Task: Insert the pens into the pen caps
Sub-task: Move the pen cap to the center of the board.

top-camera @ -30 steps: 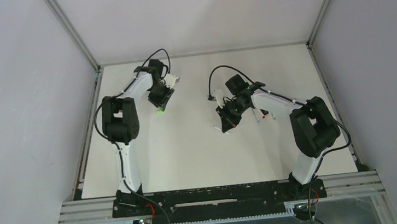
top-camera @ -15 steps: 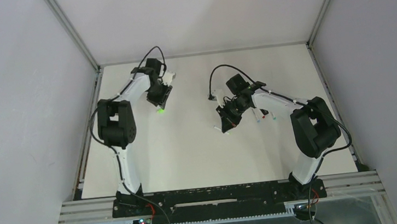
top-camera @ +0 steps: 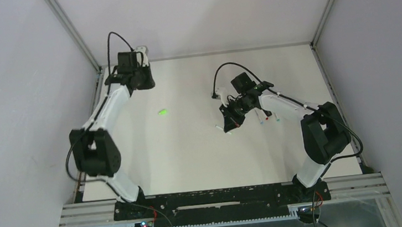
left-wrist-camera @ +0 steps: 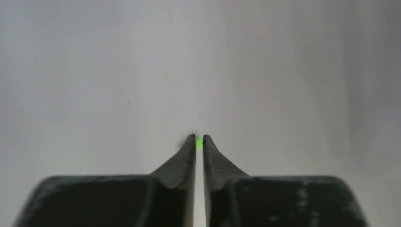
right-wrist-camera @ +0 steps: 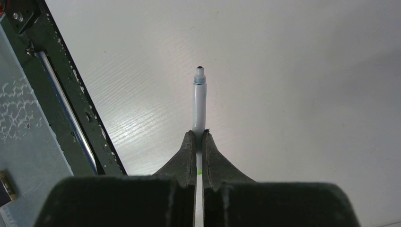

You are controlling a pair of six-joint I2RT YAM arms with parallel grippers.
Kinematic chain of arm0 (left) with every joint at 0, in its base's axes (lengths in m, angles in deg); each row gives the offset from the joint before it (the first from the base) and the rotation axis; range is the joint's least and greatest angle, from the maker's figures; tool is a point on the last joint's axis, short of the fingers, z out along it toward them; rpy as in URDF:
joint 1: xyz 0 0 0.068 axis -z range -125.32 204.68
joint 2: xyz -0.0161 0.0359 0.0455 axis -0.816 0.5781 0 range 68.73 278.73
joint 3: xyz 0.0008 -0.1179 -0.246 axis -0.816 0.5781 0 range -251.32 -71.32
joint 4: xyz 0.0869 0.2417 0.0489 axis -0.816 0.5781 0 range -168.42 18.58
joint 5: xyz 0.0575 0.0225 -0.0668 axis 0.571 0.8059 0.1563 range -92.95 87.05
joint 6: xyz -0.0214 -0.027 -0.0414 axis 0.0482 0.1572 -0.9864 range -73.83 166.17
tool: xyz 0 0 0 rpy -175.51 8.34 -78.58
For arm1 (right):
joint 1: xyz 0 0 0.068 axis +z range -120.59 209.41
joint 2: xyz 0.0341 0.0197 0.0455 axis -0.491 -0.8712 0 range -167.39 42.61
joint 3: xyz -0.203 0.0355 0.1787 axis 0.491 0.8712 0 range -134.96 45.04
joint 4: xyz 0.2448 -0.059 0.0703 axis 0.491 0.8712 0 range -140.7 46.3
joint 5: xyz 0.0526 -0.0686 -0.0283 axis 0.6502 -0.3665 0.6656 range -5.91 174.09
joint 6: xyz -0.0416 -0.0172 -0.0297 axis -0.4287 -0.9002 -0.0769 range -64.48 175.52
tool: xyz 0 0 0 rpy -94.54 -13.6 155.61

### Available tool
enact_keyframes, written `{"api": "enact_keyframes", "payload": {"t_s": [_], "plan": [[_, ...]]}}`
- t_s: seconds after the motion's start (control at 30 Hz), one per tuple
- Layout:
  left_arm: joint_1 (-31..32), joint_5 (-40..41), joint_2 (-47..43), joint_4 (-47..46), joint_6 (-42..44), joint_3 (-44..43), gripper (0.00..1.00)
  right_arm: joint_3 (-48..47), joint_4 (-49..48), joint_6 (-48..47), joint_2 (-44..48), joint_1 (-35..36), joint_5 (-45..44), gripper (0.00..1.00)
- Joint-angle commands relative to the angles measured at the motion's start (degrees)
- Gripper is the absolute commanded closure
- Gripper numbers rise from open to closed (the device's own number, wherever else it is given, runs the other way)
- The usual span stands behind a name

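Note:
A bright green pen cap (top-camera: 162, 112) lies alone on the white table, left of centre. My left gripper (top-camera: 143, 83) is raised at the back left corner, well apart from that cap. In the left wrist view its jaws (left-wrist-camera: 199, 138) stand almost together, with only a thin slit between them. A green speck (left-wrist-camera: 199, 143) shows at the tips, but it is the cap on the table below, not touching them. My right gripper (top-camera: 232, 120) (right-wrist-camera: 199, 134) is shut on a thin white pen (right-wrist-camera: 199, 104), whose uncapped tip points away from the fingers.
Three more pens (top-camera: 266, 117) lie side by side on the table, just right of the right gripper. The black base rail (right-wrist-camera: 71, 94) runs along the table's near edge. Grey walls close in the left, right and back sides.
The left arm has swung away from the green cap to the back left corner, and its jaws have narrowed. The cap has stayed on the table. The right arm has barely moved.

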Motion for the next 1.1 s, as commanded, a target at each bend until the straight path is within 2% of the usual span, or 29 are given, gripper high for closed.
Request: {"api": "enact_keyframes", "payload": {"t_s": [0.0,0.03,0.23,0.4,0.6,0.87,1.07], "plan": [[-4.2,-1.7,12.6,3.9,-10.2,-6.6,0.97,-1.6,0.1,0.1,2.6,-0.3,1.4,1.0],[-4.4,-1.1,14.8,4.7,-11.4,-8.0,0.99,-1.6,0.1,0.3,2.8,-0.3,1.4,1.0],[-4.8,2.6,25.4,10.7,-16.7,-15.6,1.0,-1.6,0.2,0.1,2.8,-0.7,1.8,1.0],[-4.7,0.7,30.3,14.6,-18.0,-18.2,1.0,-1.6,0.2,0.1,2.9,-0.8,2.2,1.0],[-3.8,-2.1,30.1,16.6,-16.8,-15.8,1.0,-1.6,0.1,0.1,3.2,-0.8,2.4,1.0],[0.6,-6.0,30.6,20.9,-14.0,-12.5,1.0,-1.6,0.2,0.2,4.5,-1.0,2.5,1.0],[3.2,-4.2,24.8,19.7,-13.7,-3.3,1.0,-1.6,0.3,0.3,5.3,-1.2,3.2,1.0]]}}
